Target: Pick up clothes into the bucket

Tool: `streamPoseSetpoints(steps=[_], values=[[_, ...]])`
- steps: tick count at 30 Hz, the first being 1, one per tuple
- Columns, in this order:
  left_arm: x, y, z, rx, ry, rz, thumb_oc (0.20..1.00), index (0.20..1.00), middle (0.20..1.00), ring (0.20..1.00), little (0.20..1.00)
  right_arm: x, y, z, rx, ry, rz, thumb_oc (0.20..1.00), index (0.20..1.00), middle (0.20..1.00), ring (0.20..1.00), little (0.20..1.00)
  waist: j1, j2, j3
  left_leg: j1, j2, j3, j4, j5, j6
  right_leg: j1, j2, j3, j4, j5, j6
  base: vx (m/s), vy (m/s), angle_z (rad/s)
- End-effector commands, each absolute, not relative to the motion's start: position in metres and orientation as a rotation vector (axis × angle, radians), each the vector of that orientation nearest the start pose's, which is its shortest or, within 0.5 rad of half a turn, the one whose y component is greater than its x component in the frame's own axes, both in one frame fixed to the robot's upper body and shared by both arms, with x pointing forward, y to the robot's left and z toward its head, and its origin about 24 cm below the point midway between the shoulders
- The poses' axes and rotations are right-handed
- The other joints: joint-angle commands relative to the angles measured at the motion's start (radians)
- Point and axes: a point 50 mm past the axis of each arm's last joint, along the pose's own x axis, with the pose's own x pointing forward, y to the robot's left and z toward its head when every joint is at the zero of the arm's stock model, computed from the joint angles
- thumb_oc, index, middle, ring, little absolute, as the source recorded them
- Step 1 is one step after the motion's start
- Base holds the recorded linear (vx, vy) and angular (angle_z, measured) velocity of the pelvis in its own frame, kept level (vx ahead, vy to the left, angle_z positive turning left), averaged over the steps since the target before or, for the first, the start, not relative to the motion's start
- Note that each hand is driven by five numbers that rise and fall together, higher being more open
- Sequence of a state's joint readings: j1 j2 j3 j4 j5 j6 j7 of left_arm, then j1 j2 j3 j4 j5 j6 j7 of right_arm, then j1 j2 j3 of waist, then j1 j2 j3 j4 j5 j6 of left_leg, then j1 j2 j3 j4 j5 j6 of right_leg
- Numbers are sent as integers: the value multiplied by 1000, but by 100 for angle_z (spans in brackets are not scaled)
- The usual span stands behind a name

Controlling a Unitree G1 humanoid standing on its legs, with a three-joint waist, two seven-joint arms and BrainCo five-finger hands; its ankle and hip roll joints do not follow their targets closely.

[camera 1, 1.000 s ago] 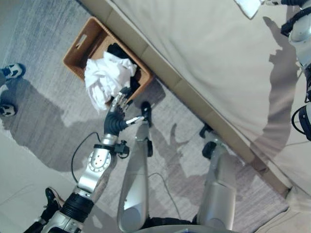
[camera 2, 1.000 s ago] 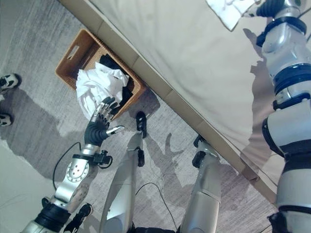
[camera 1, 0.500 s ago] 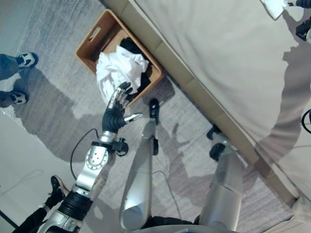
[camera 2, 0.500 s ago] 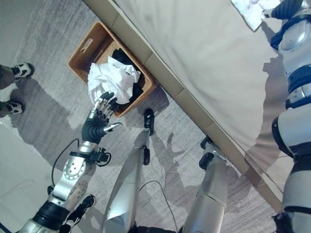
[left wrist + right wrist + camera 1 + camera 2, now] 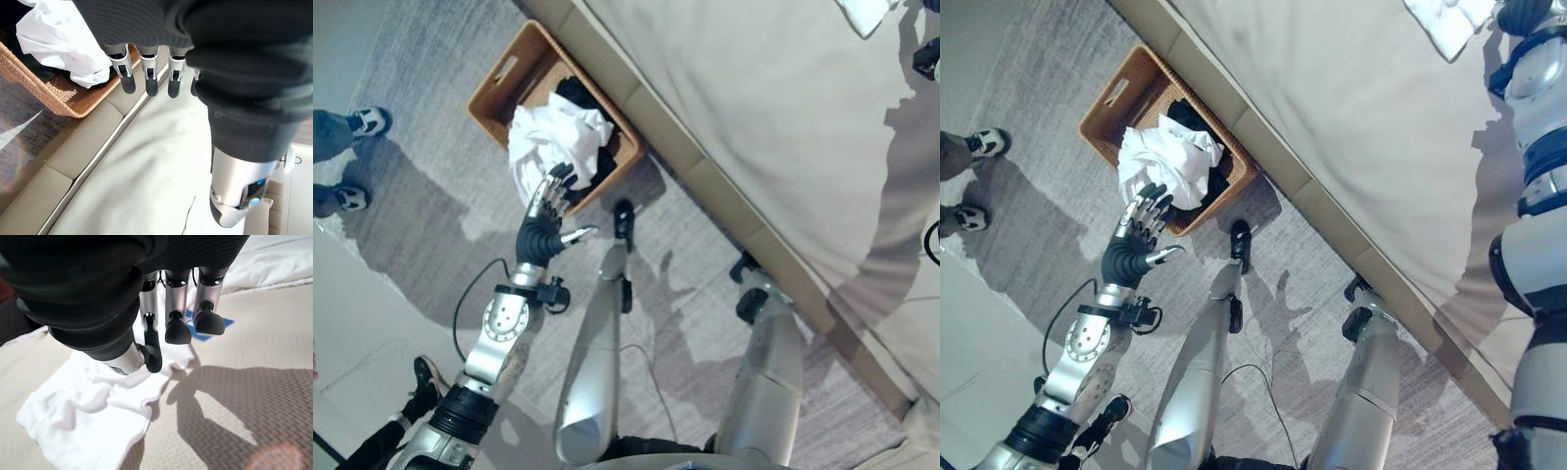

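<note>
A brown wicker basket (image 5: 499,83) stands on the grey rug against the bed's base. It holds a crumpled white garment (image 5: 553,142) that spills over its near rim, and a black garment (image 5: 578,96) behind that. My left hand (image 5: 546,213) is open with its fingers spread, just short of the basket's near corner and apart from the white garment (image 5: 63,39). A white cloth (image 5: 1445,24) lies flat on the bed far to the right. Over its edge my right hand (image 5: 1520,14) is nearly closed, fingers (image 5: 176,298) pointing down, the thumb tip touching the cloth (image 5: 88,416).
The beige bed (image 5: 754,88) runs diagonally across the view, its padded base (image 5: 705,186) bordering the rug. A person's shoes (image 5: 352,122) stand on the floor left of the basket. Bare rug lies between basket and shoes.
The whole view has shifted, so the camera moved. My left hand stays open by the basket's corner. My right hand stays at the white cloth on the bed.
</note>
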State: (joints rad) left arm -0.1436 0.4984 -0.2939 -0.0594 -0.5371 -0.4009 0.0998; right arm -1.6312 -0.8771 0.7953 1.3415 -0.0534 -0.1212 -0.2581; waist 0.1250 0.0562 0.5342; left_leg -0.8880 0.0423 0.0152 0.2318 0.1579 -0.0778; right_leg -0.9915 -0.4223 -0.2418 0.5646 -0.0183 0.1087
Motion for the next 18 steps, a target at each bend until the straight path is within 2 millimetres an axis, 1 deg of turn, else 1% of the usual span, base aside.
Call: streamPoseSetpoints(steps=[1, 4, 6, 8, 10, 11, 12, 13, 15, 16, 17, 18], values=[[253, 162, 139, -178, -563, -256, 1000, 1000, 1000, 1000, 1000, 354, -310, 415, -1203, -449, -718, 200, 200, 200, 200, 200, -3, 59, -15, -37, 49, -11, 27, -46, -54, -42, 41, 51, -51, 70, 77, 0, 0, 0], [254, 163, 138, -178, -560, -247, 1000, 1000, 1000, 1000, 1000, 359, -301, 410, -1195, -478, -674, 200, 200, 200, 200, 200, -8, 52, -15, -27, 49, -10, 29, -50, -52, -36, 44, 54, -49, 69, 77, 0, 0, 0], [254, 162, 138, -173, -562, -252, 1000, 1000, 1000, 1000, 1000, 364, -293, 403, -1186, -504, -614, 200, 200, 200, 200, 200, -11, 44, -15, -20, 49, -10, 32, -52, -51, -26, 43, 52, -51, 70, 77, 0, 0, 0], [255, 164, 138, -163, -560, -246, 1000, 1000, 1000, 1000, 1000, 371, -275, 392, -1205, -547, -479, 200, 200, 200, 200, 200, -17, 32, -15, -6, 50, -8, 32, -55, -53, -12, 43, 50, -55, 71, 78, 0, 0, 0], [255, 166, 137, -151, -554, -247, 1000, 1000, 1000, 1000, 1000, 371, -257, 386, -1217, -603, -347, 200, 200, 200, 200, 200, -26, 19, -20, 4, 51, -9, 33, -58, -54, 2, 44, 46, -56, 70, 77, 0, 0, 0], [254, 167, 133, -145, -538, -254, 1000, 1000, 1000, 1000, 1000, 372, -248, 377, -1218, -620, -265, 200, 200, 200, 200, 200, -28, 12, -25, 11, 52, -9, 35, -61, -54, 13, 44, 44, -59, 70, 77, 0, 0, 0], [253, 169, 132, -142, -533, -263, 1000, 1000, 1000, 1000, 1000, 371, -244, 372, -1211, -624, -220, 200, 200, 200, 200, 200, -27, 7, -29, 16, 54, -11, 36, -62, -55, 19, 42, 43, -63, 70, 77, 18, -36, 1], [252, 169, 131, -140, -528, -273, 1000, 1000, 1000, 1000, 1000, 371, -235, 362, -1206, -632, -127, 200, 200, 200, 200, 200, -28, 3, -35, 22, 54, -14, 36, -62, -56, 28, 40, 40, -65, 70, 78, 17, -36, 2], [251, 172, 130, -122, -522, -286, 1000, 1000, 1000, 1000, 1000, 370, -228, 347, -1194, -620, -32, 200, 200, 200, 200, 200, -29, -1, -42, 32, 52, -16, 36, -64, -56, 41, 35, 35, -68, 71, 79, 15, -22, 5], [250, 173, 127, -113, -512, -296, 1000, 1000, 1000, 1000, 1000, 371, -221, 329, -1185, -591, 69, 200, 200, 200, 200, 200, -26, -4, -48, 44, 49, -20, 36, -64, -56, 58, 33, 31, -74, 70, 80, 10, -6, 7], [250, 173, 127, -113, -512, -297, 1000, 1000, 1000, 1000, 1000, 371, -222, 329, -1184, -589, 69, 200, 200, 200, 200, 200, -25, -4, -48, 45, 49, -21, 35, -64, -56, 60, 33, 30, -74, 70, 80, 14, -5, 7], [250, 174, 126, -102, -508, -306, 1000, 1000, 1000, 1000, 1000, 370, -211, 310, -1165, -563, 187, 200, 200, 200, 200, 200, -25, -6, -51, 58, 49, -23, 35, -66, -56, 75, 30, 28, -76, 71, 82, 10, -4, 4]])
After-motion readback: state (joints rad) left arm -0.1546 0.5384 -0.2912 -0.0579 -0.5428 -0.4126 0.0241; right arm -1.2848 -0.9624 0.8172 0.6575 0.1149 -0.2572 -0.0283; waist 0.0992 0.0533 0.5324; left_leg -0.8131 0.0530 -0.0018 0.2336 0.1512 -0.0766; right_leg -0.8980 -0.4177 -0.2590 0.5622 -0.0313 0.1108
